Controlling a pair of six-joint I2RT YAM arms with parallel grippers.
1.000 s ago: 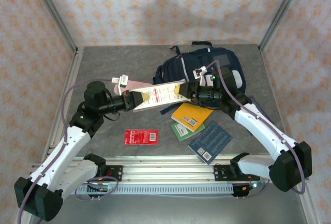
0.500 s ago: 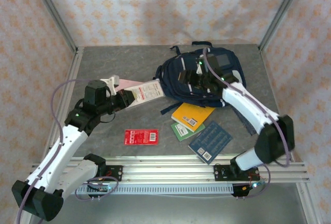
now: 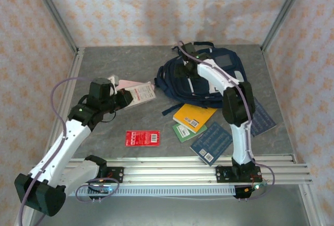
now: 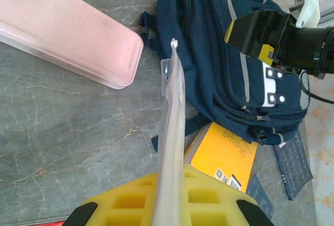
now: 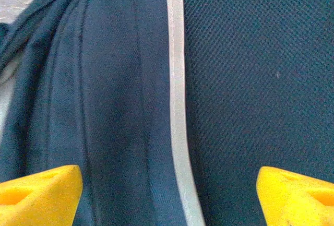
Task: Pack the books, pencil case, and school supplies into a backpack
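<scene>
Grey worktop: white red-marked packet is pinched in left fingers, right fingers are spread wide over navy fabric backpack. The packet is held flat, clear of the backpack.

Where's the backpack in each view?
Top external: backpack at the far side of the table, right of centre.
Left wrist: upper right, above the orange-yellow book.
Right wrist: close up, between the fingertips of the right gripper.
Shared landmark: its pale grey stripe, both wrist views.

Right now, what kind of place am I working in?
Probably a staged robot test cell, not a classroom: grey tabletop boxed in by patterned backdrop panels, metal frame posts, and an aluminium mounting rail.
</scene>
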